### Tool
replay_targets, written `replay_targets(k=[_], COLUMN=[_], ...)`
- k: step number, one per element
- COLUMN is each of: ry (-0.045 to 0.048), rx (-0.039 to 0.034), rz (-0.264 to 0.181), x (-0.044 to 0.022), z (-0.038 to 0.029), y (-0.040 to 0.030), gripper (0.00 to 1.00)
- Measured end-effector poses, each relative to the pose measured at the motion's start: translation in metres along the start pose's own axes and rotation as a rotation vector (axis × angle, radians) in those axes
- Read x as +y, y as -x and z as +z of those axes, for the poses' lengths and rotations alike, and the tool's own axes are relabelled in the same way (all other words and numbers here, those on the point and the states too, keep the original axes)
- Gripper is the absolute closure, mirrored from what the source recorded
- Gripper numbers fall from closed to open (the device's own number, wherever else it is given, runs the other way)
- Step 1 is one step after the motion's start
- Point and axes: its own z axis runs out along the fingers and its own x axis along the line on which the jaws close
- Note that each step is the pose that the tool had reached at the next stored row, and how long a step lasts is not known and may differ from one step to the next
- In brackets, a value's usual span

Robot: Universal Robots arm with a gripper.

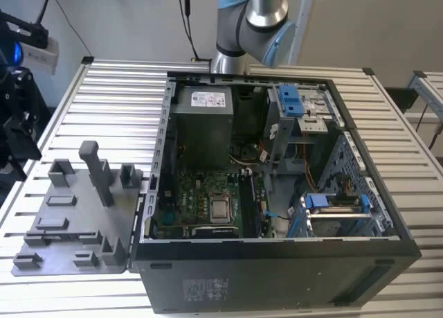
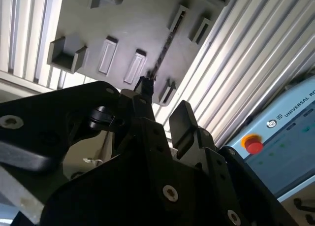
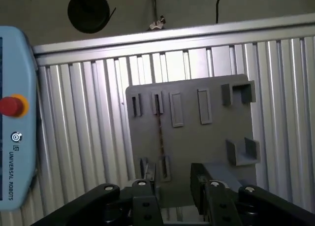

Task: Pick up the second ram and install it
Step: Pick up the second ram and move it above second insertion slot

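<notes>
The second ram [image 3: 160,135] stands on its edge on a grey fixture plate [image 3: 197,142], held between small slotted holders; I see it as a thin dark line. In the second wrist view the ram [image 2: 161,56] runs slantwise across the plate [image 2: 118,29]. My gripper [image 3: 172,179] hangs well above the plate, open, with nothing between its black fingers [image 3: 204,184]. In the second wrist view the gripper [image 2: 164,97] lines up roughly with the stick's near end. The plate [image 1: 69,224] lies at the exterior view's left, beside the open computer case [image 1: 277,262].
The green motherboard [image 1: 208,193] lies inside the case, with a power supply [image 1: 201,124] and blue-latched drive bays [image 1: 294,103] around it. Grey brackets [image 3: 241,152] and a tall post [image 1: 93,162] rise from the plate. A pendant with a red button [image 2: 253,145] rests on the slatted table [image 3: 88,137].
</notes>
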Motion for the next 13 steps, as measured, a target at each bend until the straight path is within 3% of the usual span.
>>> replay_targets(k=[4, 9, 13], ry=[-0.0020, -0.0023, -0.0021], rx=[0.0006, 0.0005, 0.0006], rz=[-0.029, -0.030, -0.031], x=[-0.0001, -0.0001, -0.0001], z=[0.0050, 0.0057, 0.0112], y=[0.0000, 0.0000, 0.0000], gripper=[0.58, 0.58, 0.58])
